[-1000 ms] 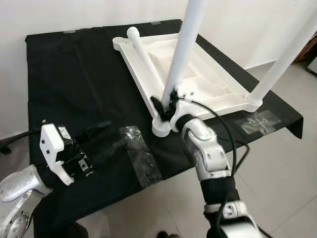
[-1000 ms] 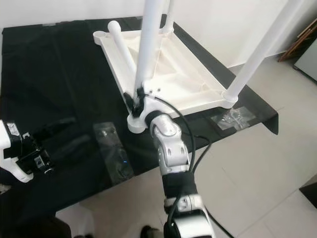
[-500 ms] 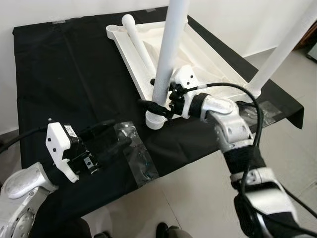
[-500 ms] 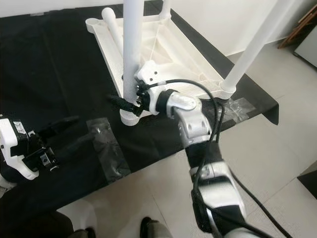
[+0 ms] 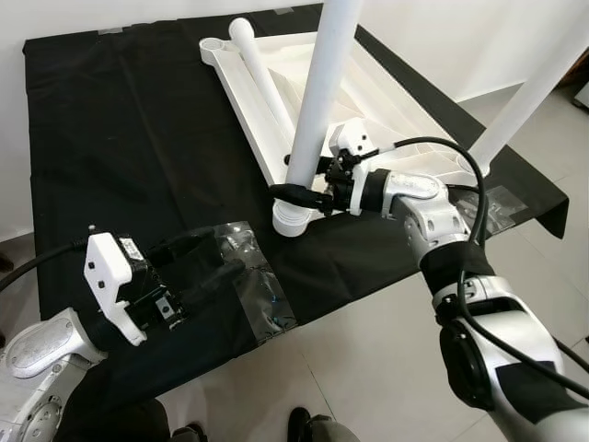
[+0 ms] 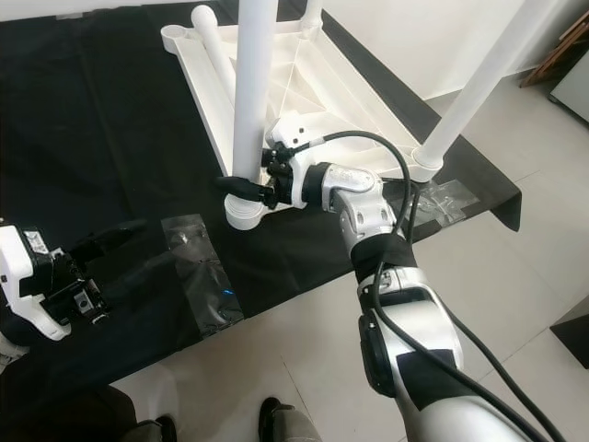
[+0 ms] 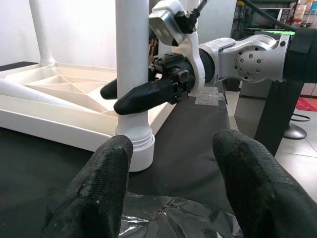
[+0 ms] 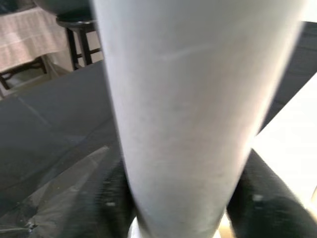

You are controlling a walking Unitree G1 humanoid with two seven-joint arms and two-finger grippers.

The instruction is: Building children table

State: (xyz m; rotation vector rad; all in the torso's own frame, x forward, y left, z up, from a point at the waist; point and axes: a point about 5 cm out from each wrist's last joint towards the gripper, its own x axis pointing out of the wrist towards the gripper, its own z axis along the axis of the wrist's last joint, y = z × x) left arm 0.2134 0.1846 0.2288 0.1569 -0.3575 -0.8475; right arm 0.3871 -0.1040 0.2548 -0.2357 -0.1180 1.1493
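Observation:
A white children's table [image 5: 261, 145] lies upside down on a black-covered table. A white leg [image 5: 322, 101] stands upright in its near corner socket. My right gripper [image 5: 299, 191] reaches in from the right, shut on this leg just above the socket. In the right wrist view the leg [image 8: 193, 114] sits between the fingers [image 8: 257, 198]. A loose leg [image 5: 262, 78] lies across the upturned top. My left gripper [image 5: 216, 253] hovers open over a clear plastic bag [image 5: 259, 293] at the front; the left wrist view has its fingers [image 7: 99, 188] apart and holding nothing.
Another fitted leg [image 5: 525, 97] rises at the right corner. A second plastic bag [image 5: 492, 207] lies near the black cloth's right edge. Bare black cloth [image 5: 120, 138] spreads to the left. Tiled floor [image 5: 368, 368] lies beyond the table's front edge.
My right arm has swung from the front round to the right, and its gripper now holds the near leg sideways. The left gripper has barely moved.

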